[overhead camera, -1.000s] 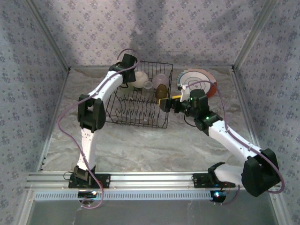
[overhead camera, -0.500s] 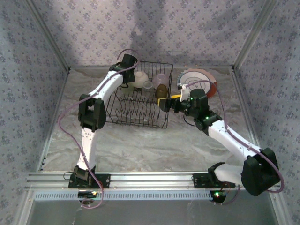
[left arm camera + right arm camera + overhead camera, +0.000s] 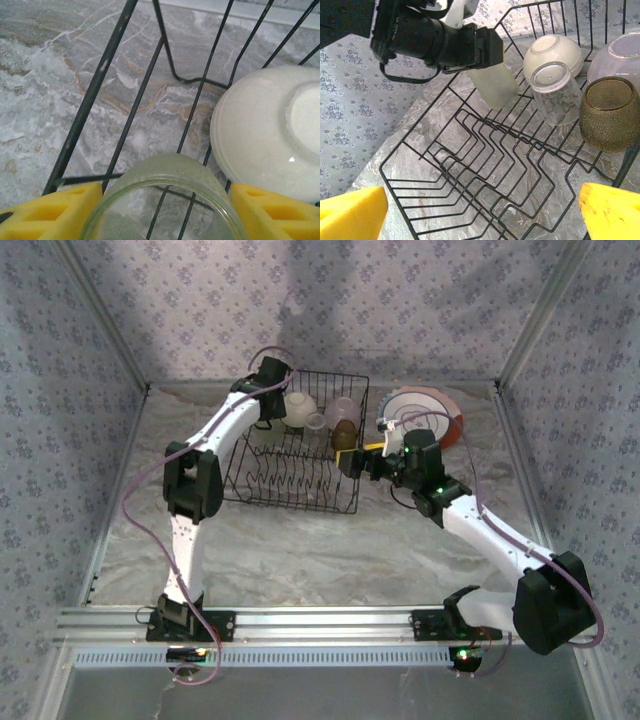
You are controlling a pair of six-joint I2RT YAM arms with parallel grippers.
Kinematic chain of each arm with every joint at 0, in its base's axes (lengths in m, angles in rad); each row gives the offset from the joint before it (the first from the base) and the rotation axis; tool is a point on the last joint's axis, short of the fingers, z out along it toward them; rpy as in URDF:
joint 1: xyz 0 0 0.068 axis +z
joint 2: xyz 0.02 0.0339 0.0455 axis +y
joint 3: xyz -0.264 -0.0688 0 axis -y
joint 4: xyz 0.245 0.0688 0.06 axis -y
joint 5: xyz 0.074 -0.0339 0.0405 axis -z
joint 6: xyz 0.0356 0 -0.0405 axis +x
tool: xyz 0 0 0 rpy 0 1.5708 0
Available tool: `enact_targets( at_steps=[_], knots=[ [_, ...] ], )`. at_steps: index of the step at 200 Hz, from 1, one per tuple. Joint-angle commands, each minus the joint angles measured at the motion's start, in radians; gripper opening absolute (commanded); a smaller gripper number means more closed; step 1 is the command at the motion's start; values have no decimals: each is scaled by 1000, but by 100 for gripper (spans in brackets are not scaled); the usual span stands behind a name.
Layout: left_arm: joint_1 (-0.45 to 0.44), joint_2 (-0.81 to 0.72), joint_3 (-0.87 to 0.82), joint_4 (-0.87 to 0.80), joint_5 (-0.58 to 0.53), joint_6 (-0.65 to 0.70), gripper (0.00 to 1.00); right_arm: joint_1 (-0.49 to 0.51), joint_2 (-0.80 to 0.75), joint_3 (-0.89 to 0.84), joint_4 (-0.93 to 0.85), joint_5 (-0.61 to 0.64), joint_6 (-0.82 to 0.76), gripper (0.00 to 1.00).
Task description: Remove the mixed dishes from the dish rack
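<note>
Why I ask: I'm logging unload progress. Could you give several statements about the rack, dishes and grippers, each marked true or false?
1. The left gripper is shut on a frosted cup. True.
2. The plates stand in the dish rack. False: they are stacked on the table, right of the rack.
3. The right gripper is open and empty. True.
4. The amber cup sits on the table. False: it is in the rack, beside the lavender bowl.

Your left arm point(image 3: 222, 428): elbow swung slightly left. Your right arm point(image 3: 495, 535): shoulder leaned slightly left, toward the rack point(image 3: 290, 504).
</note>
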Motion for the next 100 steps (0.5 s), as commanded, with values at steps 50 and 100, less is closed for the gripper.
enact_targets(
  at_steps=[50, 100],
  knots=[
    [7, -233, -136, 21, 58, -13, 23, 3, 2, -8, 19, -15, 9, 100],
    [9, -388, -249, 45, 191, -11, 23, 6, -1, -9, 22, -18, 10, 100]
  ],
)
